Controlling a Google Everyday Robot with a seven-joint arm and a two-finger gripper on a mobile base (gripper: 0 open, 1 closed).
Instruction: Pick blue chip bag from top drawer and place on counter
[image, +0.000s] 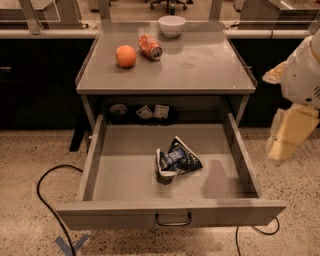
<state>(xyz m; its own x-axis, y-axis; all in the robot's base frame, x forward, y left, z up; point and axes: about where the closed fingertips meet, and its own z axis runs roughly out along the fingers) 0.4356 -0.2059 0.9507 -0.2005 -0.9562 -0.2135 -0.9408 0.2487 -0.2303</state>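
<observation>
The blue chip bag (177, 159) lies crumpled on the floor of the top drawer (120, 170), a little right of its middle. The drawer is pulled fully out, with its wire handle (173, 219) facing me. The counter (200, 60) is the grey top above it. My gripper (282, 147) hangs at the right edge of the view, outside the drawer's right wall. It is well to the right of the bag, holds nothing and touches nothing.
On the counter are an orange (126, 56), an orange-red soda can (150, 46) lying on its side and a white bowl (172, 25) at the back. Small items sit in the recess behind the drawer (150, 112). A black cable (47, 200) runs over the floor at left.
</observation>
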